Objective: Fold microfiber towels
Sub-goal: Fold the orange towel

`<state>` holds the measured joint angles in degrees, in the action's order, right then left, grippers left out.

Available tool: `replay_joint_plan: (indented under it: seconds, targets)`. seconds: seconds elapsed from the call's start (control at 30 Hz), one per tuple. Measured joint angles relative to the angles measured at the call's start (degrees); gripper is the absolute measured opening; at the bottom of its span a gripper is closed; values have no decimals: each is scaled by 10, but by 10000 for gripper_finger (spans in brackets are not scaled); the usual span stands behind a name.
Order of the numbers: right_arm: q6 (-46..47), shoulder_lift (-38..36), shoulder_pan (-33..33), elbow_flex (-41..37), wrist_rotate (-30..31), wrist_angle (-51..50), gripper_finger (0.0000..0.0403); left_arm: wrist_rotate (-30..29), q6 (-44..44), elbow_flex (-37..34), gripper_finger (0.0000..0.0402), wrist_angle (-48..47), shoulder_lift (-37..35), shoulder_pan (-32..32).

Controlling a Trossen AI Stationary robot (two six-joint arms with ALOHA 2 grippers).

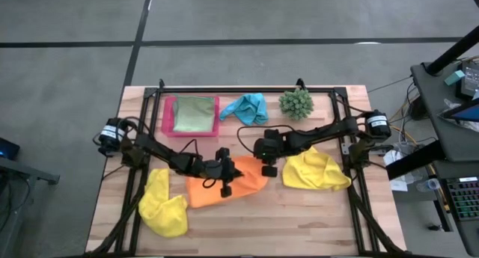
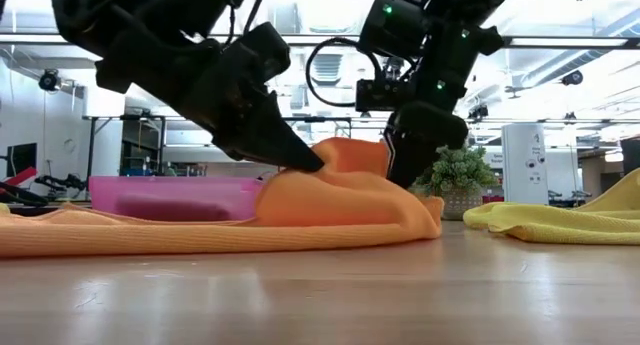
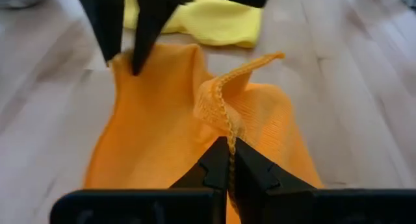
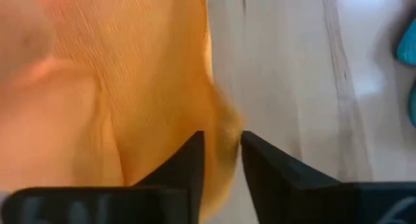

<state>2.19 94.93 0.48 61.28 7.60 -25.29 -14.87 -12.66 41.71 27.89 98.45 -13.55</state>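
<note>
Orange towel bunched on table, left claw pinching it, right claw alongside
</note>
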Motion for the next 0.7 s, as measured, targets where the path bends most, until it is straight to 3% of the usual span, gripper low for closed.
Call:
replay_joint_plan:
  seconds: [0.2,0.37,0.5,0.7]
  targets:
    - [-2,-28,-25,14,3,-38,149,3,16,4,23,0,0,7]
    - [14,-69,-24,9,-77,-27,159,3,16,4,48,0,0,7]
    - [33,-98,-1,-16,-151,56,160,3,16,4,54,1,0,8]
    - [71,-93,51,-69,-160,181,160,-1,14,4,54,1,0,8]
